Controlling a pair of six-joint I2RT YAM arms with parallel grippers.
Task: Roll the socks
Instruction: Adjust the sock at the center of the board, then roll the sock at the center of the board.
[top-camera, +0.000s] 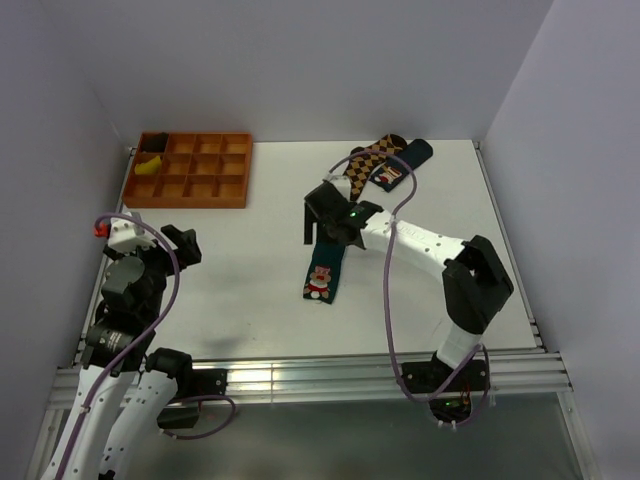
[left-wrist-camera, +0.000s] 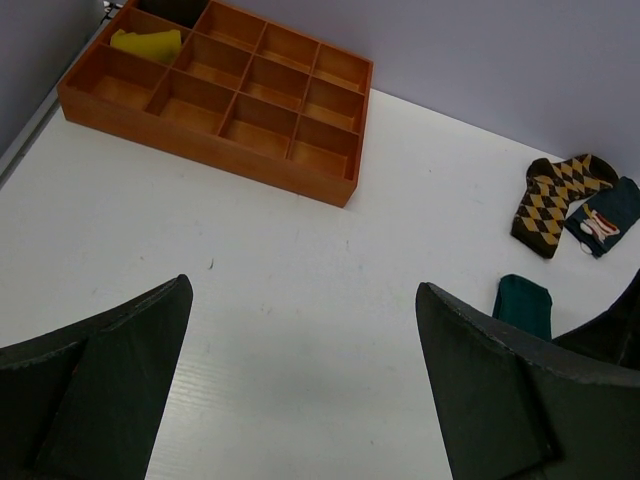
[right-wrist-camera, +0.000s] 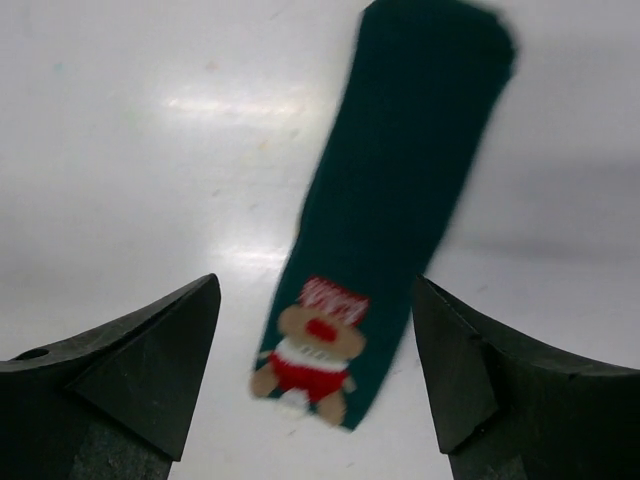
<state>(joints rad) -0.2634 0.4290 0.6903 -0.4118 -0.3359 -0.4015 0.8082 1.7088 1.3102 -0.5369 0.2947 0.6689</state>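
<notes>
Right gripper (right-wrist-camera: 316, 285) hangs above the flat teal sock (right-wrist-camera: 395, 200), jaws wide, 1 finger (right-wrist-camera: 150, 360) off each long edge, and I see no contact and nothing held. That sock lies mid-table, lengthwise near to far, its cartoon patch (right-wrist-camera: 310, 350) at the end toward the near edge, with bare table (top-camera: 250, 290) along both long sides. The second dark sock (top-camera: 402, 168) sits by the far edge, against an argyle sock (top-camera: 368, 162) that I read as partly overlapping it. The orange tray (top-camera: 190, 203) fills the far-left corner, with 1 yellow item (left-wrist-camera: 147, 42) in a compartment by its far-left corner. Left gripper (left-wrist-camera: 302, 290) is spread wide and empty at the near left, with a broad open stretch of tabletop between it, the tray and the flat sock.
</notes>
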